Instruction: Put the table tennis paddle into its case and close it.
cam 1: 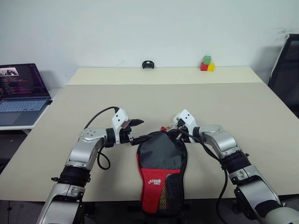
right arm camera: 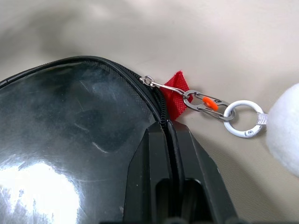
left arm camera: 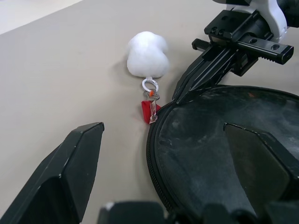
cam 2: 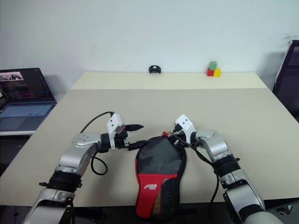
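Lying near the bench (cam 1: 233,107) front edge, the case (cam 1: 161,172) sits between both arms in the head view. Left wrist view: the left gripper (left arm camera: 163,154) has jaws spread wide over the case's rounded end, beside the white ball charm (left arm camera: 147,54). Right wrist view: the right gripper (right arm camera: 168,140) has jaws pressed together on the zipper rim (right arm camera: 161,112), short of the pull. Likely better to pinch the pull itself while the left steadies the fabric.

Even, diffuse indoor light, soft shadows only. Head views sharp. White glare patch on the case (right arm camera: 60,154) panel in right wrist view; near fingers (left arm camera: 56,186) soft-focus in left wrist view.
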Tool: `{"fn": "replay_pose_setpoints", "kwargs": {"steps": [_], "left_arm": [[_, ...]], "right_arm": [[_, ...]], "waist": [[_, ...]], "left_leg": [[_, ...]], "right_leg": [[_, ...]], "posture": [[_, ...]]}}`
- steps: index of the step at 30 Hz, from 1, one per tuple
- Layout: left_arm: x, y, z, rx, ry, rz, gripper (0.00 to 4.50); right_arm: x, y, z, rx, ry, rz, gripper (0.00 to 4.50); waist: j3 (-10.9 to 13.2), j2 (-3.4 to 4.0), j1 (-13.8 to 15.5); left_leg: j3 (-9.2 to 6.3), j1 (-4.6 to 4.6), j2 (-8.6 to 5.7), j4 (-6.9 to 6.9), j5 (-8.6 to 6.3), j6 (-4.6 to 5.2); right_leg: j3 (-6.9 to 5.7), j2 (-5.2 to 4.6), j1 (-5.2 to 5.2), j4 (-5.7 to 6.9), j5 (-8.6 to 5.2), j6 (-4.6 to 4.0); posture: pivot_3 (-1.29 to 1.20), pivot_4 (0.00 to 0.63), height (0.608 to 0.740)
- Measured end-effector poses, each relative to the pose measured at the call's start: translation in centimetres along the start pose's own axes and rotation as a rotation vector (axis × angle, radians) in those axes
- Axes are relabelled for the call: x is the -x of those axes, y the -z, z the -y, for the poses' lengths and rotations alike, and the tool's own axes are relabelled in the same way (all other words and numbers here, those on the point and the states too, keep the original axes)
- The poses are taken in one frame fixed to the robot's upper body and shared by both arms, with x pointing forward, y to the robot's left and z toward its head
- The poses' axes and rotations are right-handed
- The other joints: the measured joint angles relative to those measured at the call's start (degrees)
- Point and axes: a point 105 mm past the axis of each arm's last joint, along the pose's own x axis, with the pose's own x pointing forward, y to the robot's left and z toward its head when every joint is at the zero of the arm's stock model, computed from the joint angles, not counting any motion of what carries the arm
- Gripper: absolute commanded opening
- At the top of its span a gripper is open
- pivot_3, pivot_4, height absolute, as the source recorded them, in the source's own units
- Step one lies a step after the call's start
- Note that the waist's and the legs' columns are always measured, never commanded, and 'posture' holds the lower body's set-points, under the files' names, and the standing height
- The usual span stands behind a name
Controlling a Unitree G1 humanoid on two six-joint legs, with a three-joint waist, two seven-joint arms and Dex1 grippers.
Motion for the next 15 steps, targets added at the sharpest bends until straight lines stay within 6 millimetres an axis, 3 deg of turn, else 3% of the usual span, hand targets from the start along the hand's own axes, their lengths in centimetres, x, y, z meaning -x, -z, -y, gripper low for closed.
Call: {"fn": "replay_pose_setpoints", "kwargs": {"steps": [15], "left_arm": [[0.3,-0.2,-0.3,-0.003,-0.015,0.006,4.5]], "right_arm": [[0.1,-1.1,2.5,0.009,0.074,-0.002,0.04]], "waist": [[0.01,0.01,-0.02]], "left_leg": [[0.0,-0.07,0.0,0.0,0.06,-0.11]], "right_leg": [[-0.02,-0.01,-0.03,-0.04,0.0,0.0]], "posture": [[0.0,0.15,0.74]]}}
